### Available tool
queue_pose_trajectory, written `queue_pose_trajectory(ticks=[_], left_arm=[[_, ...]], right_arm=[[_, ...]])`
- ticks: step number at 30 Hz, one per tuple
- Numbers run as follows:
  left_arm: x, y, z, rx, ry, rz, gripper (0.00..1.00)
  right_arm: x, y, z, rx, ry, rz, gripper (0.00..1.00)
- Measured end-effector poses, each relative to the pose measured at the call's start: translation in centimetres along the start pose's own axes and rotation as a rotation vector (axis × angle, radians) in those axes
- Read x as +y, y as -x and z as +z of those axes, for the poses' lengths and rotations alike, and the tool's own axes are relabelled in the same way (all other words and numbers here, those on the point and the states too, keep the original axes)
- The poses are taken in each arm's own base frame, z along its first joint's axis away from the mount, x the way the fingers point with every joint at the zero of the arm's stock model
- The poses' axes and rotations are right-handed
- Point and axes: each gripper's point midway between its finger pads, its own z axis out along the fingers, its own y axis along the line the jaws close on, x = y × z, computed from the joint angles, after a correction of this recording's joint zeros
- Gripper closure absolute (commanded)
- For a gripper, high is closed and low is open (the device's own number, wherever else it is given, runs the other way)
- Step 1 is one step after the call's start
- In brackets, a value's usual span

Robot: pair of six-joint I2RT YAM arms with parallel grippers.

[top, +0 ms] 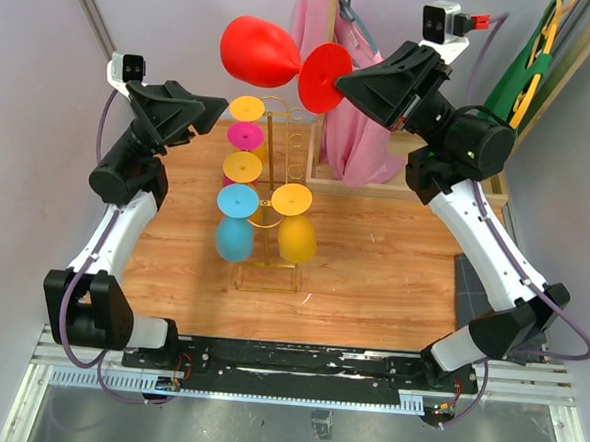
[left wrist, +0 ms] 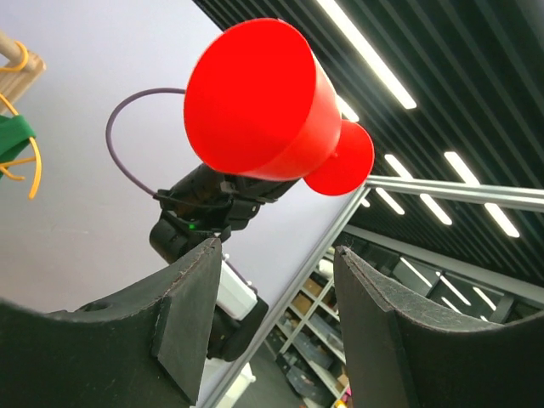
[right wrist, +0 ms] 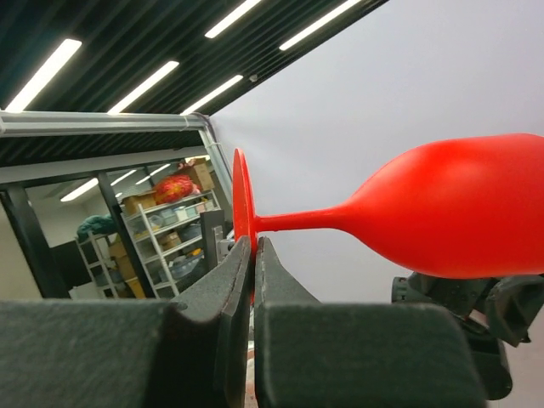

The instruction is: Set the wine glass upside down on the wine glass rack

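A red wine glass (top: pixel 260 53) hangs sideways in the air, high above the back of the table. My right gripper (top: pixel 345 84) is shut on the edge of its round foot (right wrist: pixel 241 204), bowl (right wrist: pixel 463 208) pointing away to the left. The gold wire rack (top: pixel 273 195) stands mid-table below, with several coloured glasses hanging upside down on it. My left gripper (top: pixel 217 108) is open and empty, left of the rack and below the red glass, which shows above its fingers in the left wrist view (left wrist: pixel 263 102).
A wooden stand (top: pixel 328 83) with pink cloth (top: pixel 355 135) is behind the rack at the back. Green and yellow hangers (top: pixel 530 65) lean at the back right. A dark mat (top: pixel 468 292) lies at the table's right edge.
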Motion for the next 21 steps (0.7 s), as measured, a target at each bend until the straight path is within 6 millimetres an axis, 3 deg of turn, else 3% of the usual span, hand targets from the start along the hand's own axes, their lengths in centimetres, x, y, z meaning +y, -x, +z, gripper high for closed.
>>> queue_pose_trajectory(ticks=[9, 14, 21], left_arm=[[-0.5, -0.4, -0.2, 0.023, 0.011, 0.024, 0.40], [-0.4, -0.1, -0.5, 0.022, 0.026, 0.040, 0.40], [-1.1, -0.8, -0.6, 0.052, 0.032, 0.058, 0.41]], right_arm=[[1.3, 1.1, -1.2, -0.019, -0.047, -0.101, 0.99], [0.2, 1.3, -2.7, -0.023, -0.131, -0.107, 0.99], [-1.9, 1.4, -5.7, 0.005, -0.399, -0.162, 0.99]])
